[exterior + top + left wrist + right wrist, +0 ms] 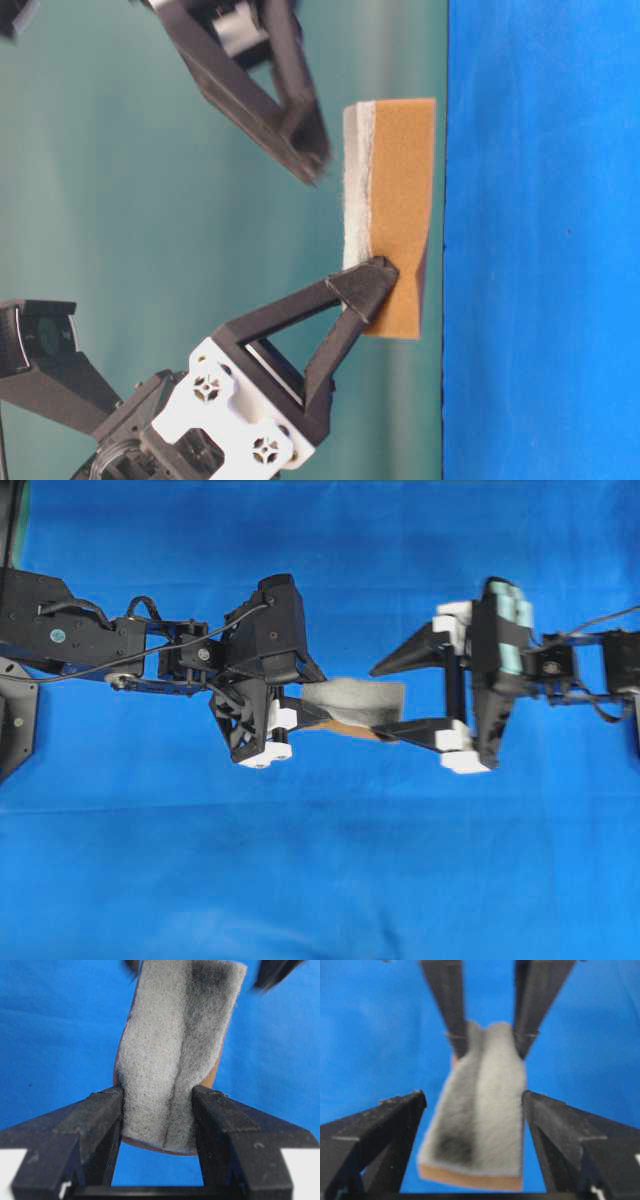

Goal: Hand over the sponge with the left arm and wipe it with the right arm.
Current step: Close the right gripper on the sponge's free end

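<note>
Creasing softly between the left hand [283,723] clenched on its nine-o'clock end, the light, squashy sponge [352,702] hangs above the counter [320,880], its three-o'clock end offered between the right hand's [405,696] spread fingers.

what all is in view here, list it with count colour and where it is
sponge: one, whitish-grey mottled top over a tan-brown layer, held above the surface midway between the two arms, pinched along one end so the grey face creases
blue surface: one, plain blue, spread beneath both arms across the whole overhead view
teal backdrop: one, dull green-teal, behind the arms in the table-level view
left arm: one, black with white end blocks, reaching in from the left of the overhead view
left gripper: one, black, closed on the near end of the sponge
right arm: one, black with pale blue patches, reaching in from the right
right gripper: one, black, open, its fingers either side of the sponge's free end
</note>
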{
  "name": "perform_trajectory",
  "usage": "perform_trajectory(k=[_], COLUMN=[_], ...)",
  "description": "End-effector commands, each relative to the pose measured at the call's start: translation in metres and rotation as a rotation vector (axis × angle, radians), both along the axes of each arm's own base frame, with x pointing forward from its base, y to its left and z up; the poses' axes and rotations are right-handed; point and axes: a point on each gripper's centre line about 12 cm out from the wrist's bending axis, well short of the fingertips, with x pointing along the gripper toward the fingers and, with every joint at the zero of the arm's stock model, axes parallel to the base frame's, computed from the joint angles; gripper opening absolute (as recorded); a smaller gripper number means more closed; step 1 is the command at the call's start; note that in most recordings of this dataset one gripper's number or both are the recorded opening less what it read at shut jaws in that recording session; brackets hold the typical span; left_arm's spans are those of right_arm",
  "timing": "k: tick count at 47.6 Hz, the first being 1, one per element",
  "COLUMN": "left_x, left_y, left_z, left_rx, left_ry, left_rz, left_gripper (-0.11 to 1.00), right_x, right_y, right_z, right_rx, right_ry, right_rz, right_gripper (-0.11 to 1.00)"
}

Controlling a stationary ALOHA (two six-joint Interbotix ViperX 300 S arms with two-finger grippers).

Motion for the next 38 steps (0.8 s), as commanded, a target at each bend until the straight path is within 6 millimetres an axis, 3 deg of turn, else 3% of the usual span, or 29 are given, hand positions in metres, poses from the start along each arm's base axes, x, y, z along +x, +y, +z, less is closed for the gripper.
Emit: perform_trajectory(k=[1,14,31,35,38], left_x=[0.001,0.001,0.001,0.001,0.002], left_y=[-0.001,0.000,0.000,-0.001,-0.001], left_z=[0.011,0.010,0.011,0.011,0.012], left_rx=[0.000,0.001,0.004,0.003,0.003], left_ry=[-0.034,-0.032,-0.035,-0.040,-0.049], left_rz=[-0.001,-0.001,-0.002,-0.003,-0.003], left_gripper=[0.37,0.37,0.37,0.37,0.37], right_x=[0.013,0.028,0.028,0.027,0.026], right_y=[0.001,0.003,0.003,0.003,0.003], right_z=[0.008,-0.011,-0.012,-0.012,-0.012], right_rx=[0.004,0.014,0.010,0.001,-0.002], right_ry=[-0.012,0.075,0.080,0.080,0.083], right_rz=[-0.001,0.001,0.002,0.007,0.008], right_gripper=[0.74,0.74,0.73,0.70,0.62])
